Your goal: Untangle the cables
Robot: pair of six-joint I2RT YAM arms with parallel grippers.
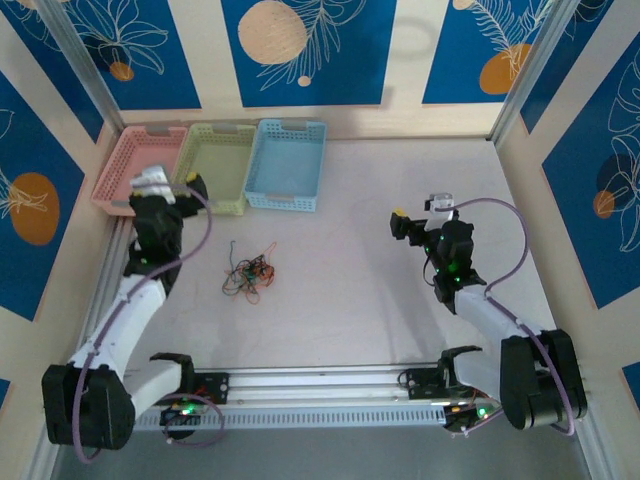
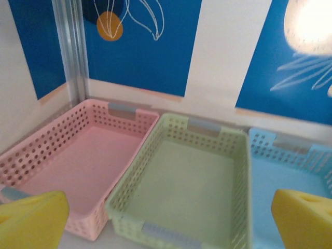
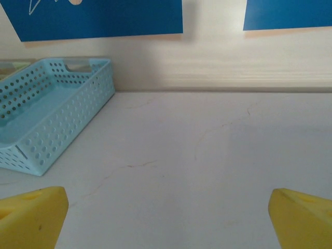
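Cables (image 1: 250, 273) lie knotted on the table (image 1: 360, 300), behind the left gripper (image 1: 185, 188), which faces away, and nearer it than the right gripper (image 1: 405, 227); both jaws gape empty

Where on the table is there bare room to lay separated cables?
Bare tabletop spans from the cables to the right arm, and in front of the blue basket. Crowded: the far-left corner, with pink basket, green basket and left arm.

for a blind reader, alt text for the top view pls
A small tangle of cables lies on the white table between the left arm and right arm, touched by neither. A pink basket, green basket and blue basket stand at the far left.
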